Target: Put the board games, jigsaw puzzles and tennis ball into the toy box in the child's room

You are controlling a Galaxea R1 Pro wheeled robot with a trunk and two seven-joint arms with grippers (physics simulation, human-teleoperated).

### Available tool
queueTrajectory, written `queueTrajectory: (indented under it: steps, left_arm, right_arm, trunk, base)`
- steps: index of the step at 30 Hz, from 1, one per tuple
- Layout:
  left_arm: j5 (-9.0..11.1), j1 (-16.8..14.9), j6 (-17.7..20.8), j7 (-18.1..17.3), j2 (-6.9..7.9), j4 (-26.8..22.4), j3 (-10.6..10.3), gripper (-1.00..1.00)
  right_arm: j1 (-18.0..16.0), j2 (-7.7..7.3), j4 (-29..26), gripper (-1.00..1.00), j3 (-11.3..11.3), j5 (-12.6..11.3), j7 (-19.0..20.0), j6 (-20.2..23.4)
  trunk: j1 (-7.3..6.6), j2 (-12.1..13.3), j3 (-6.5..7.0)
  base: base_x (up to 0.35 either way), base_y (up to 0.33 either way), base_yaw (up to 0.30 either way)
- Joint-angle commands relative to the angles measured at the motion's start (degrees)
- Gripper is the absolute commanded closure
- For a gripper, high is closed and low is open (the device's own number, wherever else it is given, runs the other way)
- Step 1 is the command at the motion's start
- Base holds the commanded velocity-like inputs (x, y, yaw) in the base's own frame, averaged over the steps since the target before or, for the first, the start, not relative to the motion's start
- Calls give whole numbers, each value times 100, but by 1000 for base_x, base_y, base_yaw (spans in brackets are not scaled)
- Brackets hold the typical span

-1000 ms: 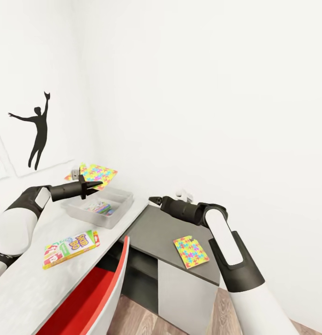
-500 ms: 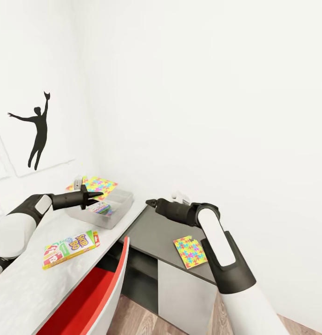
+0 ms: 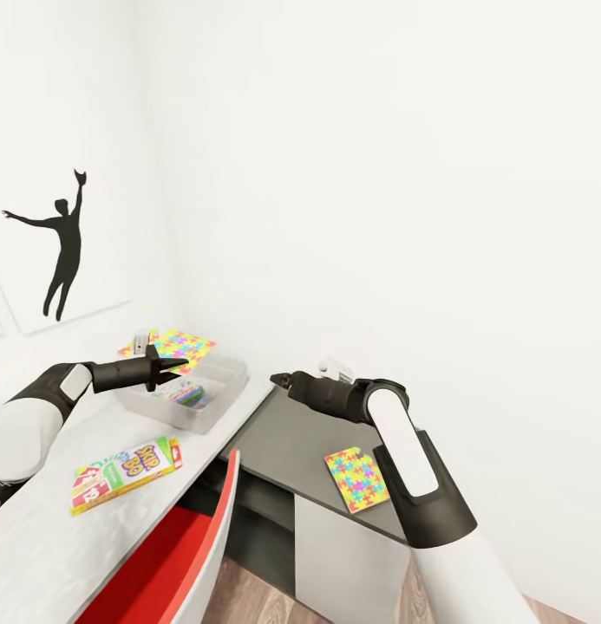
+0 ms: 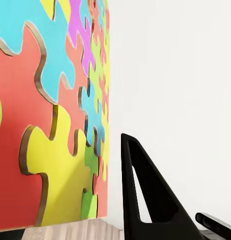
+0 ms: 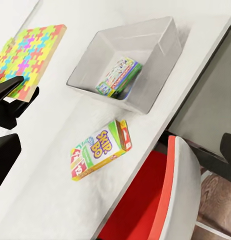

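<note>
Near right, one jigsaw puzzle [image 3: 357, 478] lies on the dark desk corner beside the right gripper [image 3: 279, 379], whose opening I cannot tell. Near left, a game box [image 3: 122, 473] sits on the table [image 3: 48, 555] above the red chair [image 3: 174, 555]. Farther, the left gripper [image 3: 168, 364] pinches a second puzzle sheet [image 3: 172, 345] by its edge beyond the toy box [image 3: 215, 400], which holds one game; the shallow grip could let it slip outside the bin.

White walls [image 3: 378, 130], a silhouette picture [image 3: 53, 247] (sporting, perhaps), wood-plank floor [image 3: 274, 598], red chair [image 3: 174, 555].

Matt pale plastic toy box [image 3: 215, 392], glossy printed jigsaw puzzle [image 4: 50, 110], wood-plank floor [image 3: 274, 598].
</note>
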Motion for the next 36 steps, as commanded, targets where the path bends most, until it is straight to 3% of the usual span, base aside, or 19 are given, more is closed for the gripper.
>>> queueTrajectory:
  steps: [1,36]
  left_arm:
    - [-60,-2,22,-41,3,-2,36,100]
    - [-58,121,12,45,-1,-11,37,100]
  right_arm:
    - [-3,1,-4,-100,1,-56,-60,7]
    - [-3,1,-7,-100,8,-58,-60,9]
  trunk:
    - [3,-5,-3]
    - [3,-5,-3]
  base:
    - [65,0,0]
    - [82,30,0]
